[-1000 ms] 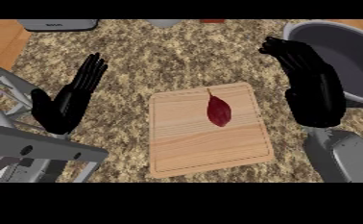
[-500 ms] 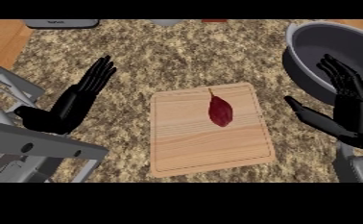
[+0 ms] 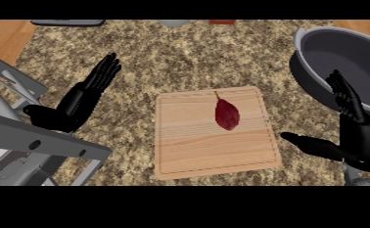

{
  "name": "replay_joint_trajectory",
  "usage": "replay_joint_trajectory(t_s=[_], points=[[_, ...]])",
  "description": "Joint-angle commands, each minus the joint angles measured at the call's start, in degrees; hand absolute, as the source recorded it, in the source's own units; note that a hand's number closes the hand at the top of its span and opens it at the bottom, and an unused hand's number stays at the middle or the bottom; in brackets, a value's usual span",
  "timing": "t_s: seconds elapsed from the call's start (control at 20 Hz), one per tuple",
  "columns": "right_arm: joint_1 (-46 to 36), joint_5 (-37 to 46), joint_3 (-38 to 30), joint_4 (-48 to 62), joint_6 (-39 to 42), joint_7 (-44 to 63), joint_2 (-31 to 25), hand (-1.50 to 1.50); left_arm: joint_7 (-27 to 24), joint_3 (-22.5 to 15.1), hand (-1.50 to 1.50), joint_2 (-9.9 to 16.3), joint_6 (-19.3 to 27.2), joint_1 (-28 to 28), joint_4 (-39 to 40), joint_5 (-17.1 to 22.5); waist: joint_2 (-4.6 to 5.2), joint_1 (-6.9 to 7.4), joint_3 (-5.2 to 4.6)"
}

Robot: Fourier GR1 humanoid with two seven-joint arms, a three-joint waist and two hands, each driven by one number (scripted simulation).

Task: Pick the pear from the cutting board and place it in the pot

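Observation:
A dark red pear (image 3: 227,114) with a thin stem lies on the upper right part of a light wooden cutting board (image 3: 195,148) in the middle of the speckled counter. The grey pot (image 3: 332,60) stands at the far right, partly cut off by the view's edge. My right hand (image 3: 350,124) is open at the right edge, fingers straight in front of the pot's near wall, thumb stretched toward the board. My left hand (image 3: 83,97) rests open at the left, fingers up, well clear of the board. Neither hand touches the pear.
A wooden strip (image 3: 13,38) borders the counter at the upper left. A grey object (image 3: 69,22), a pale one (image 3: 173,23) and a red-brown one (image 3: 222,22) peek in along the top edge. Grey arm parts (image 3: 43,146) fill the lower left.
My right hand has pulled out to the right and lower, and its thumb now spreads toward the board. The view has barely shifted, with the pot still partly cut off. The pear has not moved.

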Motion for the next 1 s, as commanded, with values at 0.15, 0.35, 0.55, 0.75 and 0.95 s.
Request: replay_joint_trajectory(t_s=[0.15,0.35,0.55,0.75,0.95], points=[[3.96,9.60,7.77,1.25,5.06,11.53,-11.17,-1.50,3.09,2.57,0.00,-2.96,12.74,5.01,3.30,4.31,-0.53,3.51,0.74],[2.14,14.10,12.20,-0.23,4.90,20.20,-11.82,-1.50,2.86,0.17,0.00,-3.89,13.90,3.74,4.10,5.44,-0.40,4.41,0.73],[-1.47,15.52,14.25,-0.67,5.60,27.11,-10.54,-1.50,2.51,-1.17,0.00,-4.79,15.98,2.32,4.58,6.16,-0.36,4.87,0.91],[-2.21,17.28,17.81,-2.02,4.95,31.57,-7.09,-1.50,1.74,-1.12,0.00,-4.31,16.83,2.05,6.19,7.19,-0.39,4.27,0.96],[-2.89,21.52,21.46,0.56,5.36,37.38,-6.60,-1.50,1.42,-1.54,0.00,-4.01,16.81,1.51,5.66,7.60,-0.38,4.25,1.02]])
